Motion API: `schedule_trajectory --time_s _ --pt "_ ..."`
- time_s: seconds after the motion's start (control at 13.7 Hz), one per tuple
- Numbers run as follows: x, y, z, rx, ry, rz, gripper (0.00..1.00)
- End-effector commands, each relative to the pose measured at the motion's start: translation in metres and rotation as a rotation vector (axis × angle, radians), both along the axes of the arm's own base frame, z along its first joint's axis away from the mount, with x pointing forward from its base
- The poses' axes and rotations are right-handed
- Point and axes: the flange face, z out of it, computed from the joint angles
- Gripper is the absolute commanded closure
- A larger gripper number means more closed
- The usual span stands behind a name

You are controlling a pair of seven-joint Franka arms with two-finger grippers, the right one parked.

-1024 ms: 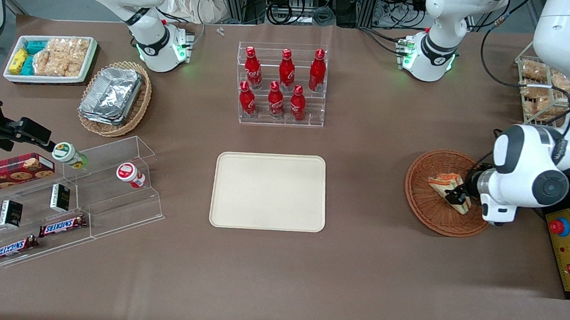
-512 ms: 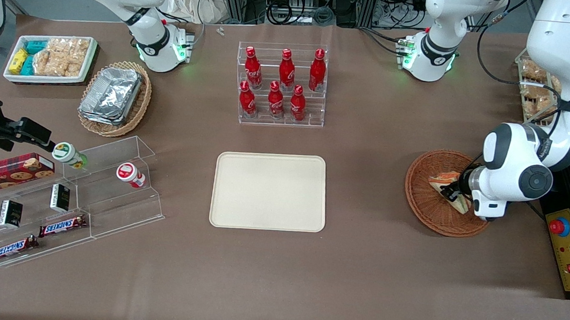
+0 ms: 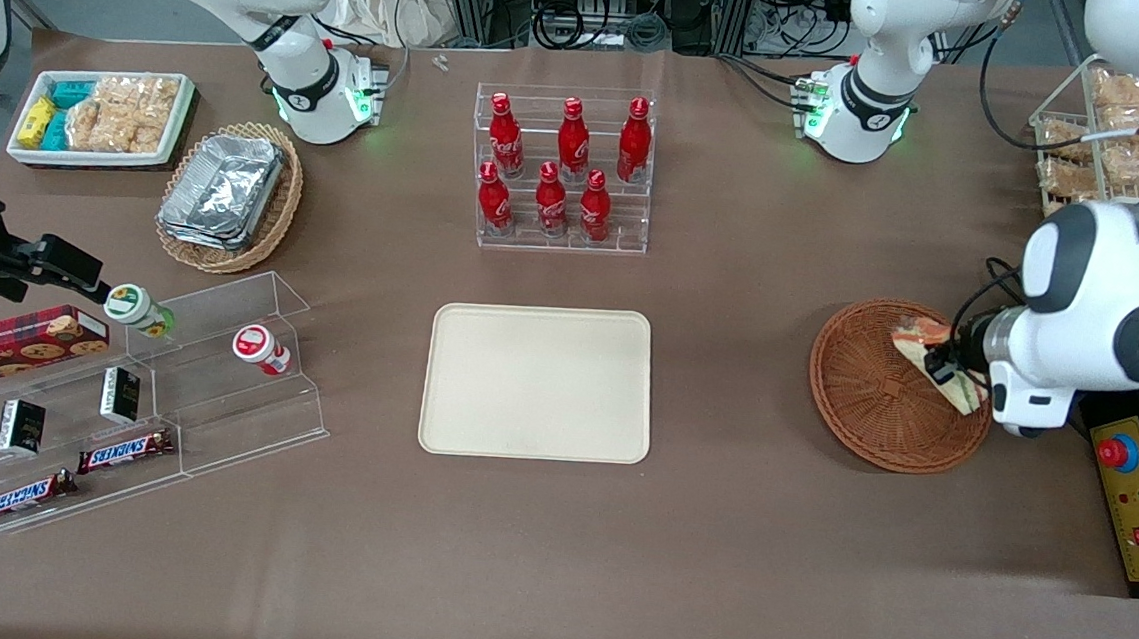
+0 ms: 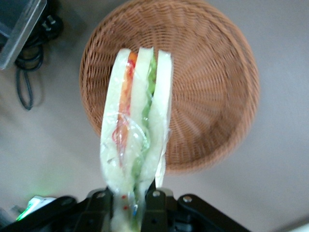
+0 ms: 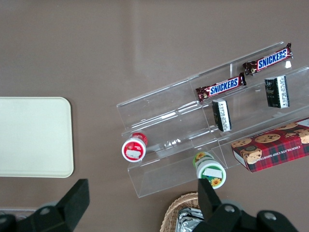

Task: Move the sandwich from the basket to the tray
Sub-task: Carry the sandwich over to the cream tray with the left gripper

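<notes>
looking from the front, the gripper (image 3: 942, 370) hangs over the edge of the basket (image 3: 874, 406) that lies toward the working arm's end of the table, and its dark fingers are closed on the sandwich (image 3: 933, 360). the sandwich sits tilted above the weave, one end showing orange filling, the lower corner partly covered by the white wrist housing; whether it touches the basket rim cannot be told from this angle. the tray (image 3: 538, 381) lies flat at the middle of the table, well apart from the basket, with nothing on it. the bottle rack (image 3: 562, 171) stands farther from the camera than the tray.

seen from the left wrist, the sandwich (image 4: 136, 130) stands on end, clear of the basket (image 4: 207, 87) below it. the wrap blurs the orange, red and green layers. the fingers (image 4: 155, 203) pinch its narrow end, though only their tips show and the rest is cut off.

from the right wrist, a large part of the tray (image 5: 34, 136) shows, beside the clear stepped shelf (image 5: 203, 121) with snack bars; sandwich and basket are out of sight.
</notes>
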Motion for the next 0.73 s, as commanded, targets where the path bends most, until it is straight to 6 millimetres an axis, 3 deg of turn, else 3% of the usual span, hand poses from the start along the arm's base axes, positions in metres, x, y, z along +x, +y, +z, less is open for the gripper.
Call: schedule_trajectory --time_s 0.0,0.22,0.44,0.66 --pt "-0.002 -0.058 0.037 -0.075 -0.011 -0.153 1.00" --pt "-0.005 -0.142 0.057 -0.205 -0.133 -0.326 1.00" --pt "-0.016 -0.222 0.050 -0.288 -0.233 -0.463 1.00" --pt "-0.031 -0.285 0.024 -0.320 -0.257 -0.576 1.00"
